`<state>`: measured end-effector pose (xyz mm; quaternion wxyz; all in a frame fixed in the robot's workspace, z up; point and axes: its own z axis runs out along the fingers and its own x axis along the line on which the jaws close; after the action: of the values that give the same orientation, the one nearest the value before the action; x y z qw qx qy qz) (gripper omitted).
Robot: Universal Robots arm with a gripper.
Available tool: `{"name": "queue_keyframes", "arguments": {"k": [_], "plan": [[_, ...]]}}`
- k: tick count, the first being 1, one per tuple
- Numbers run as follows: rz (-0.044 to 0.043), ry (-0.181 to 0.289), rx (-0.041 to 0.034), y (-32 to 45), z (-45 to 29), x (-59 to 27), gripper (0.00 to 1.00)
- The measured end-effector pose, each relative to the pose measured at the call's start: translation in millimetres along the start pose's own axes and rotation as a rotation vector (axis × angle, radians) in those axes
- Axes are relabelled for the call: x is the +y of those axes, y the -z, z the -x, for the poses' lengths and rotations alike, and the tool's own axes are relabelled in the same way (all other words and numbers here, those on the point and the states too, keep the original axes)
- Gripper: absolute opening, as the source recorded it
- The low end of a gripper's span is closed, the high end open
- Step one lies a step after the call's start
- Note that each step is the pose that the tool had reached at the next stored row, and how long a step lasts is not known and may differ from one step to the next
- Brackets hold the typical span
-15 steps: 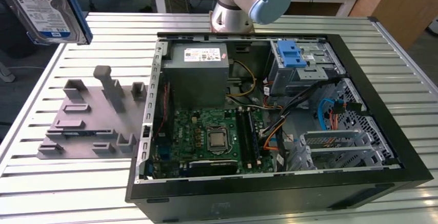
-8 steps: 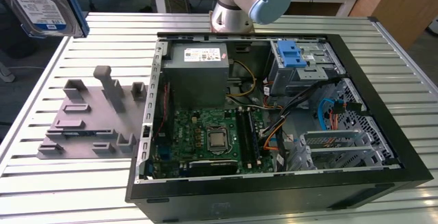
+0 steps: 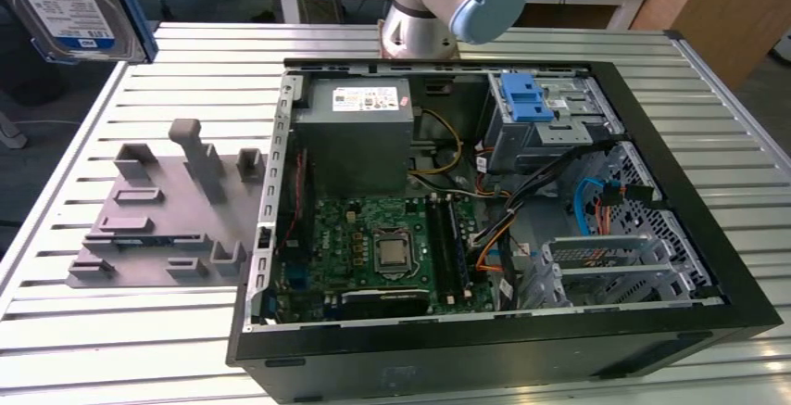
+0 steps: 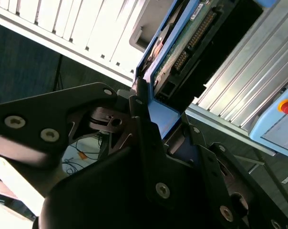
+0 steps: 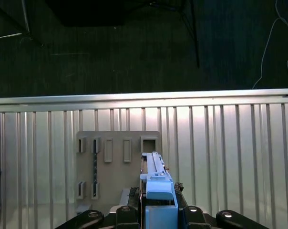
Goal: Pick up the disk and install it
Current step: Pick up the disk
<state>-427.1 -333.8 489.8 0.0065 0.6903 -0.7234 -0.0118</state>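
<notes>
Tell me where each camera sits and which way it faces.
Exterior view: high over the table, looking down into the open case; arm behind it, disk close up.
First wrist view: behind the gripper, looking down at the plate and table; disk edge-on.
Second wrist view: beside the gripper, looking along the clamped disk.
Shared: both wrist views show the gripper shut on the disk.
</notes>
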Motion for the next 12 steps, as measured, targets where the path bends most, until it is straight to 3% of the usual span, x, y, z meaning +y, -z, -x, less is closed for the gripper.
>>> {"name": "queue_keyframes", "arguments": {"k": [8,12], "plan": [[0.0001,0.0,0.0002,0.2,-20.7,-1.0,0.36],[-0.0001,0.0,0.0001,0.3,-27.7,-4.2,0.36]]}}
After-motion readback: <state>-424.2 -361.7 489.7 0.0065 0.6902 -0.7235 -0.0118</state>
